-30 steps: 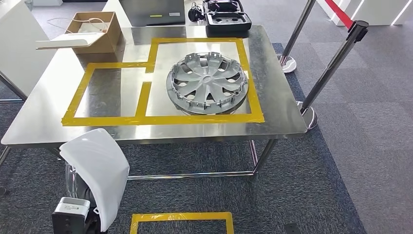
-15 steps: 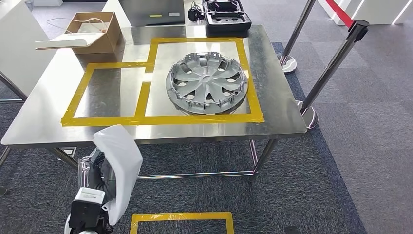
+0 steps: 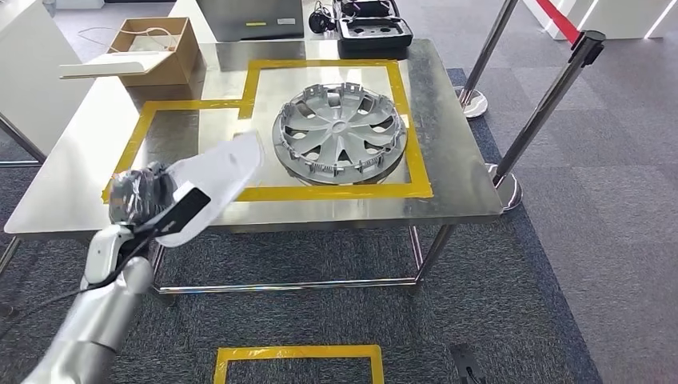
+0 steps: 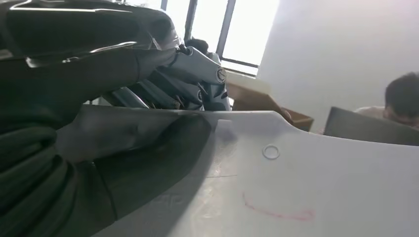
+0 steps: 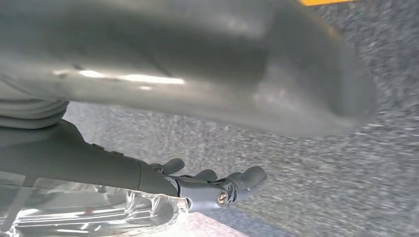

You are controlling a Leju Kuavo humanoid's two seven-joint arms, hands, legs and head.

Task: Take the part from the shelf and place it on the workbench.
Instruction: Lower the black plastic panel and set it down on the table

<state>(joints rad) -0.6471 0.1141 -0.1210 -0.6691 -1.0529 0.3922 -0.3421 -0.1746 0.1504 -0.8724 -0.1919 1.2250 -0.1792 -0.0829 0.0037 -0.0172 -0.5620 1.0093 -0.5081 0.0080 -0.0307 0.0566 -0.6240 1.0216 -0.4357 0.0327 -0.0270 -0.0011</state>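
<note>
Left hand (image 3: 136, 192) gripping curved white plastic panel (image 3: 209, 182) has risen to steel bench (image 3: 456, 160) edge; placement imminent. Right hand (image 5: 217, 185) hangs, fingers loosely spread, empty.

Wheel cover (image 3: 340, 134) fills the larger taped square (image 3: 416, 152); smaller one (image 3: 132, 152) seemingly free.
</note>
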